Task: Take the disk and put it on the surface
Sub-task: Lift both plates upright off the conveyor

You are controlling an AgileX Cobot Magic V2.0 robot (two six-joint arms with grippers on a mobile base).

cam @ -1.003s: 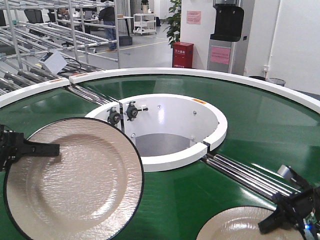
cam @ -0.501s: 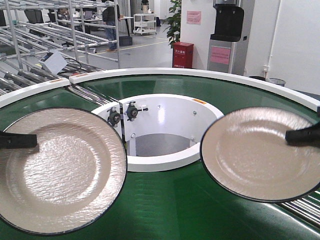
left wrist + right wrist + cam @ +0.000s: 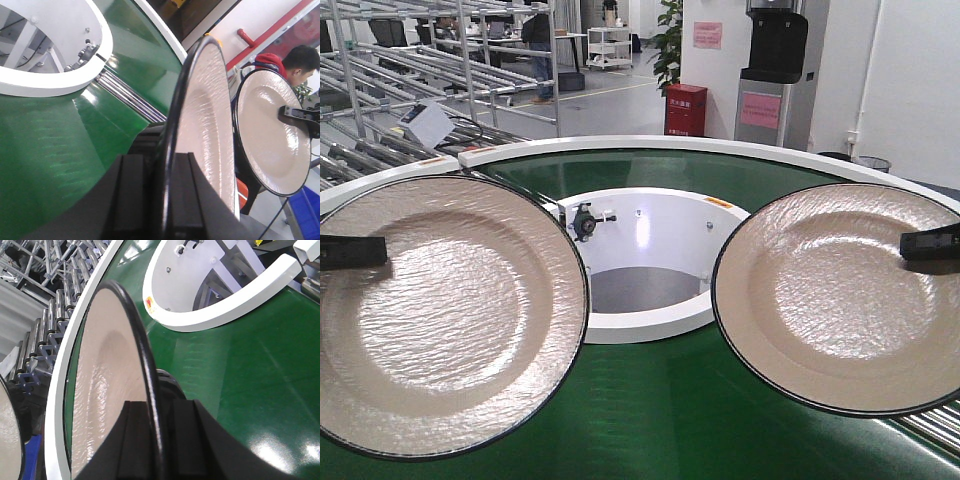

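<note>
Hanging above the green belt [image 3: 650,400]: left pincer [image 3: 360,250] pinches left disk [image 3: 450,320], right pincer [image 3: 925,243] pinches right disk [image 3: 820,300].

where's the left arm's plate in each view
Front view: left plate fills the left side, facing the camera.
Left wrist: left plate edge-on at centre, in front of the right plate.
Right wrist: only a sliver at the bottom-left edge.
Shared landmark: the conveyor's white inner ring.

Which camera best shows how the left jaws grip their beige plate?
The left wrist view: the beige, black-rimmed round plate stands edge-on, its rim pinched in the black jaws of the left gripper. The front view shows its whole face but only one jaw over the edge. The right wrist view catches just a sliver.
</note>
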